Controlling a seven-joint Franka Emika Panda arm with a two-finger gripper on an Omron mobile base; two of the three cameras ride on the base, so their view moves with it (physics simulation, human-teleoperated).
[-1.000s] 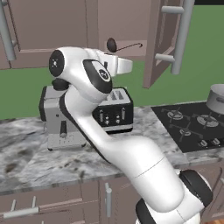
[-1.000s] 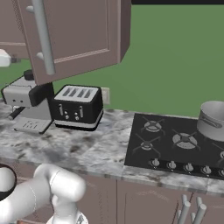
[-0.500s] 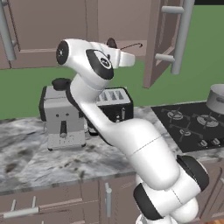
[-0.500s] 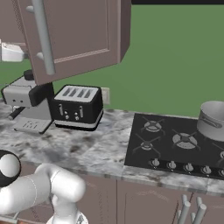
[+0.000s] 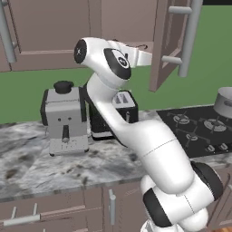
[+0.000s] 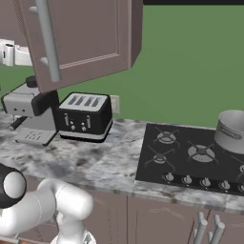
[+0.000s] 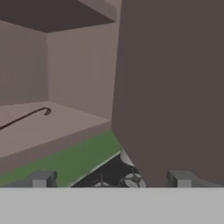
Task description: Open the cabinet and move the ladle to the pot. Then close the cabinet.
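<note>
— Mauve-brown is what the left base view gives first: the cabinet (image 5: 54, 31) runs along the top, and one door (image 5: 170, 38) stands swung open toward the camera, its silver bar handle (image 5: 188, 36) upright. What's the arm doing?

— It's raised in front of the opening, the wrist up at shelf height. The hand is hard to make out from here. Below, the marbled desk (image 5: 41, 163) carries a silver coffee machine (image 5: 65, 120) and, just beside it and partly behind the arm, a black toaster (image 5: 122, 106). The hob (image 5: 199, 131) lies to the right, and the grey steel pot (image 5: 223, 102) sits at its far edge, cut by the frame.

— And from the right base view?

— The open door (image 6: 83, 40) hangs large over the desk (image 6: 95, 167), handle (image 6: 47, 38) toward us. The toaster (image 6: 86, 116) stands under it, the coffee machine (image 6: 31, 112) to its left. The pot (image 6: 231, 131) stands on a back burner of the hob (image 6: 190, 159), well apart from the cabinet.

— Where's the ladle?

— Hand view: the ladle (image 7: 24, 118) lies flat on the cabinet's shelf (image 7: 52, 127), thin dark handle running left out of frame. The hand (image 7: 111, 179) has its two tips spread wide apart with nothing between them, near the ladle but not touching it. The door's inner face (image 7: 175, 87) takes up the right side.
</note>
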